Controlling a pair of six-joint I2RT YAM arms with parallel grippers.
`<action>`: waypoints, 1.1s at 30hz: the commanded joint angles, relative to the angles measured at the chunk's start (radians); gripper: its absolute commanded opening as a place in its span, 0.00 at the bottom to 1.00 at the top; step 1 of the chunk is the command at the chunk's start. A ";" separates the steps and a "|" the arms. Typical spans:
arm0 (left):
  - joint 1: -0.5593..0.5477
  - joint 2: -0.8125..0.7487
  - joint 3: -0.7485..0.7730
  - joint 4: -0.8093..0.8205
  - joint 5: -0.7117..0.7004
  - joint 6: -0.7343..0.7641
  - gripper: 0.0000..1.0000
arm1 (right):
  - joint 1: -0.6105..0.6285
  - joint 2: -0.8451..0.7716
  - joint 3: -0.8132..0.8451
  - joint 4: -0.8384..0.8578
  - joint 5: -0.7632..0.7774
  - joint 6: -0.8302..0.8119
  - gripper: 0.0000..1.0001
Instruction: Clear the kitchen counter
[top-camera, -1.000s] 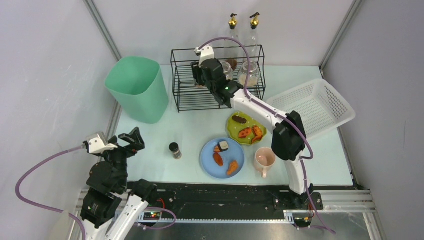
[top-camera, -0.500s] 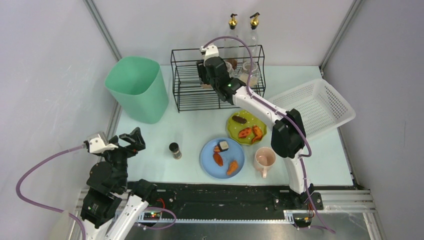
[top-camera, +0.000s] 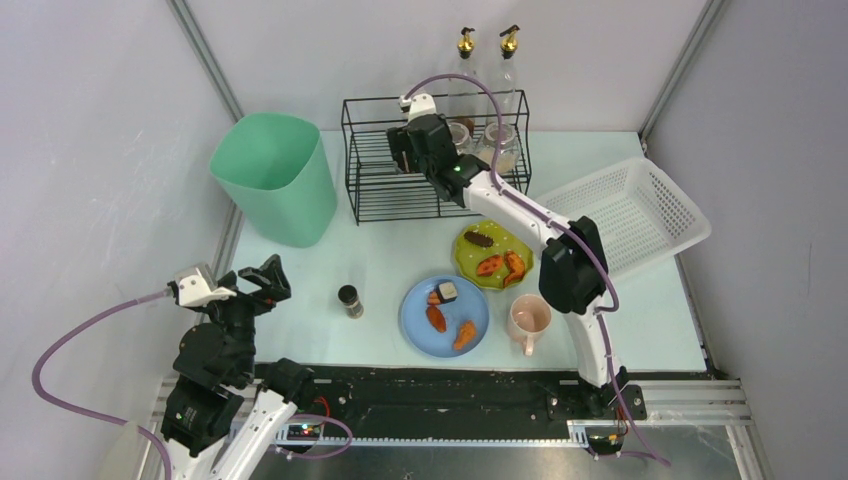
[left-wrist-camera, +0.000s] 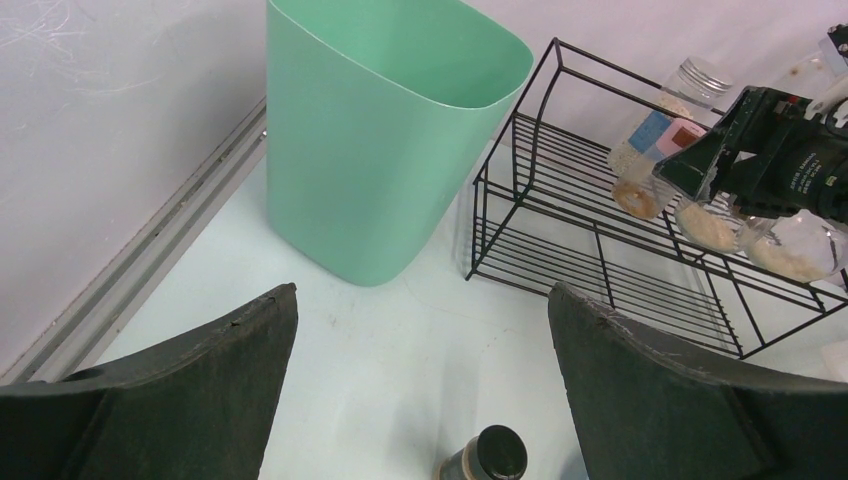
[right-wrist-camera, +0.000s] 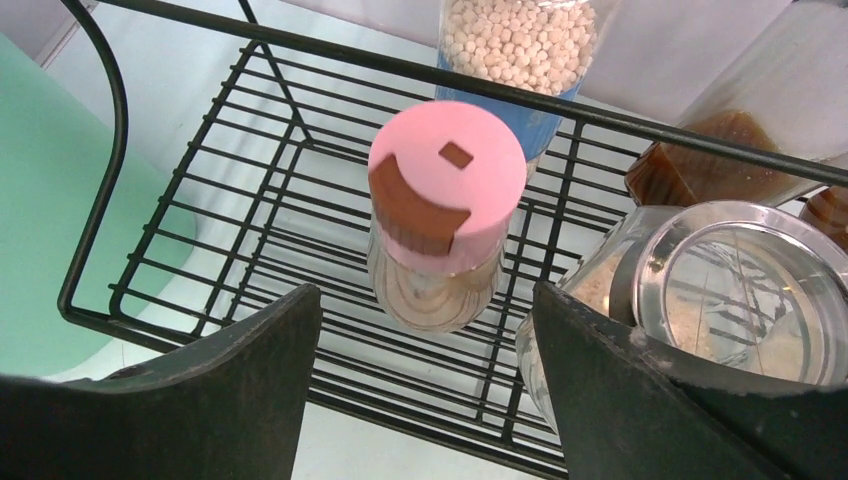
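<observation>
Pink-lidded glass jar (right-wrist-camera: 446, 215) is standing on the black wire rack (right-wrist-camera: 330, 47), free between the right gripper's (right-wrist-camera: 425, 295) parted fingers. Withdrawing straight up is looking safest beside the neighbouring jars (right-wrist-camera: 740, 290).

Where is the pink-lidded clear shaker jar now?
In the right wrist view, the pink-lidded jar stands on the black wire rack, left of a metal-lidded glass jar, before a jar of white beads.

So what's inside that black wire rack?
A pink-lidded shaker, a bottle of white beads, a jar of brown stuff and a glass-lidded jar. From above, the right arm mostly hides the shaker.
</observation>
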 joint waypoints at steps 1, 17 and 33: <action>0.008 0.009 -0.004 0.026 0.001 0.000 0.98 | 0.013 -0.068 0.010 0.021 0.027 -0.006 0.82; 0.008 0.011 -0.003 0.025 0.002 0.001 0.98 | 0.229 -0.318 -0.249 0.022 -0.048 0.001 0.85; 0.007 0.026 -0.003 0.025 -0.007 0.000 0.98 | 0.416 -0.322 -0.361 -0.088 -0.150 0.116 0.84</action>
